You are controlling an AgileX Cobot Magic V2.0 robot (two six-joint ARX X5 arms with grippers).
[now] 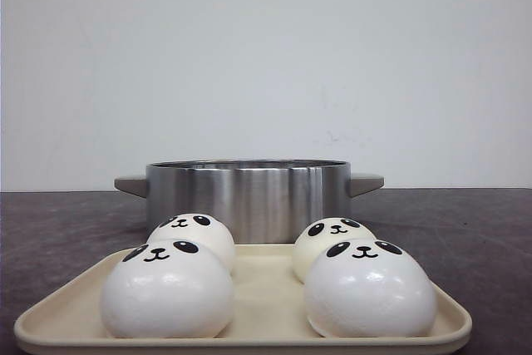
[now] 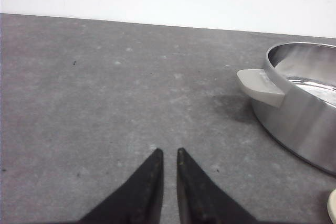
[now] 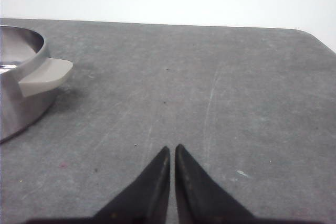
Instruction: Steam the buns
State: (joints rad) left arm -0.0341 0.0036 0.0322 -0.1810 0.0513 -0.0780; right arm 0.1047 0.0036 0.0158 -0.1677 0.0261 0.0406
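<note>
Several glossy white panda-faced buns sit on a cream tray (image 1: 249,342) at the front: two near ones (image 1: 166,290) (image 1: 370,290) and two behind them (image 1: 195,234) (image 1: 331,237). Behind the tray stands a steel pot (image 1: 248,197) with grey handles. Neither gripper shows in the front view. My left gripper (image 2: 169,151) hangs over bare table beside the pot's handle (image 2: 261,87), its fingers almost together and empty. My right gripper (image 3: 172,147) is over bare table on the pot's other side, near that handle (image 3: 44,75), shut on nothing.
The table is dark grey stone-like, with a white wall behind it. The pot (image 2: 304,103) is empty as far as its inside shows. A tray corner (image 2: 332,207) peeks into the left wrist view. The table's rounded far corner (image 3: 310,34) shows in the right wrist view.
</note>
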